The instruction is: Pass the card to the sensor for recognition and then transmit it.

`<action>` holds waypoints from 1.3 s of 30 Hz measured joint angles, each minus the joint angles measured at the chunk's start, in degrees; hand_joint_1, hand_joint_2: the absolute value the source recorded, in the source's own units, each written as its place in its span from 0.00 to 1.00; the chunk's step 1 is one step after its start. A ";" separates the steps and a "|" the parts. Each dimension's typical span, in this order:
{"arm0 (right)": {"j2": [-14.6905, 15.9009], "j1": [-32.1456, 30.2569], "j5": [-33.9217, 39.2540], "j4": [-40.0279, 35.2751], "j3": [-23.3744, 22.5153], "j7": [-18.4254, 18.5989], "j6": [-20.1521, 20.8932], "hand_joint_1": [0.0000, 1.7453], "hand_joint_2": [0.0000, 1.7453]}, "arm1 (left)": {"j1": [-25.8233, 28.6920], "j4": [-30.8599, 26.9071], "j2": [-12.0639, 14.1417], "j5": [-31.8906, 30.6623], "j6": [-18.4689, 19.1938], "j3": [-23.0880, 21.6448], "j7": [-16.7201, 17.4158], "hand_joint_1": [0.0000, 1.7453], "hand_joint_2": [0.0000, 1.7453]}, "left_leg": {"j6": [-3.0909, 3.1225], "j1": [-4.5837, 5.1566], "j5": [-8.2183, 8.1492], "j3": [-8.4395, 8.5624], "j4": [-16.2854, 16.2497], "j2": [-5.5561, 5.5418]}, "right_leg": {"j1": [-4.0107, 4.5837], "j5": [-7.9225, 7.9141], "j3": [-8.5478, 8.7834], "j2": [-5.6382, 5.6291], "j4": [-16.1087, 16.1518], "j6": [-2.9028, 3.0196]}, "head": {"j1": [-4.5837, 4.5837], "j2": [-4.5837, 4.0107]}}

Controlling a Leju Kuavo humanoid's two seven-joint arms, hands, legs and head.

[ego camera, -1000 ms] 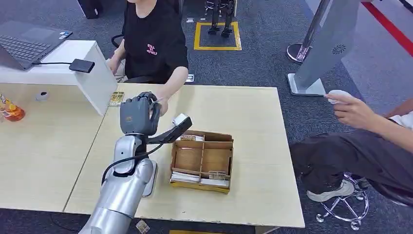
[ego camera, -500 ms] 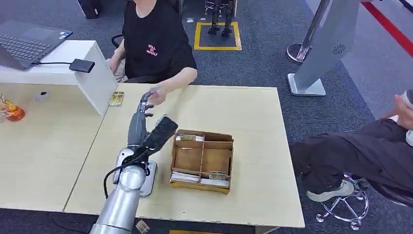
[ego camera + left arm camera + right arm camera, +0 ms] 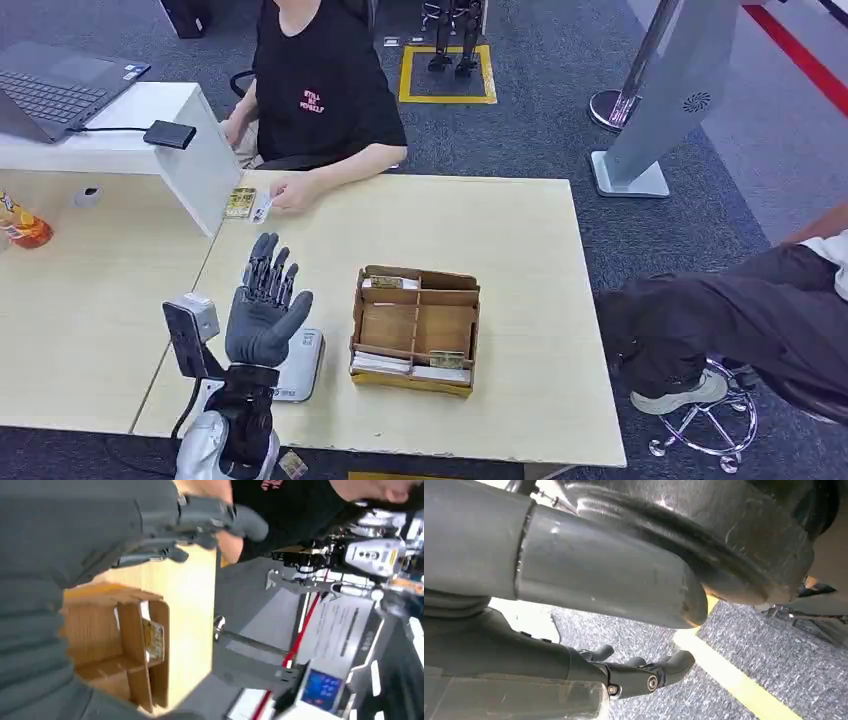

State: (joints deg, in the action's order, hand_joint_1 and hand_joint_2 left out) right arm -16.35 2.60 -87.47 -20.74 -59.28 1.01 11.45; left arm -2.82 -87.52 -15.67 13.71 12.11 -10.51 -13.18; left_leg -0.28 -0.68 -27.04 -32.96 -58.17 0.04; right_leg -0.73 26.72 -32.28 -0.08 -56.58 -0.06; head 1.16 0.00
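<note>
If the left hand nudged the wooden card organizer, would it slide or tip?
The wooden card organizer would probably slide rather than tip: it sits low and wide on the smooth table. It looks light, with thin walls, so the cards inside might shift.

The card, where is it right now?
In the head view the card is in the person's hand at the far edge of the table, beside the white partition, apart from the left hand.
</note>
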 joint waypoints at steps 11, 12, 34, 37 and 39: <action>-1.75 -0.63 2.71 -3.06 -3.61 -0.15 0.55 0.00 0.00 | 5.49 -9.59 2.41 -46.04 -11.99 -12.24 -4.64 0.12 1.00 | 0.01 0.00 -0.01 0.00 -0.01 -0.01 | 0.00 0.00 0.00 0.01 0.00 0.00 | 0.02 0.00; -2.12 -0.72 2.80 -3.54 -4.02 0.00 0.55 0.00 0.00 | 5.48 -10.48 2.80 -52.57 -14.09 -13.95 -4.61 0.94 1.00 | 0.01 0.00 -0.01 0.00 -0.01 -0.01 | 0.00 0.00 0.00 0.01 0.00 0.00 | 0.00 0.00; -2.25 -0.08 -0.42 -2.77 -6.23 -0.24 -0.77 0.00 0.00 | -2.27 -5.48 11.89 -96.51 -26.49 -31.37 7.13 0.15 1.00 | 0.01 0.00 0.00 0.04 0.00 0.00 | 0.00 -0.01 0.01 0.00 0.00 0.00 | 0.00 0.00; -1.68 0.23 -0.83 -1.92 -6.21 -0.26 -0.89 0.00 0.00 | -4.86 -1.61 12.72 -97.58 -25.84 -32.87 7.98 0.16 1.00 | 0.00 0.00 0.01 0.04 0.00 0.00 | 0.00 -0.04 0.01 0.00 0.00 0.00 | 0.00 0.00; -1.35 0.34 -1.14 -1.40 -6.21 -0.28 -1.03 0.00 0.00 | -6.37 0.40 13.07 -98.17 -25.49 -33.46 8.52 0.16 1.00 | 0.00 0.00 0.01 0.04 -0.01 0.00 | 0.00 -0.04 0.01 0.00 0.00 0.00 | 0.00 0.00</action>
State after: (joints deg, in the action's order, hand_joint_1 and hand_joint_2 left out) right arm -17.70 2.94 -88.61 -22.14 -65.48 0.72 10.43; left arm -9.19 -87.12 -2.60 -84.46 -13.38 -43.98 -4.65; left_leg -0.27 -0.68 -27.02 -32.92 -58.17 0.05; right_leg -0.73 26.68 -32.28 -0.09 -56.58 -0.06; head 1.16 0.00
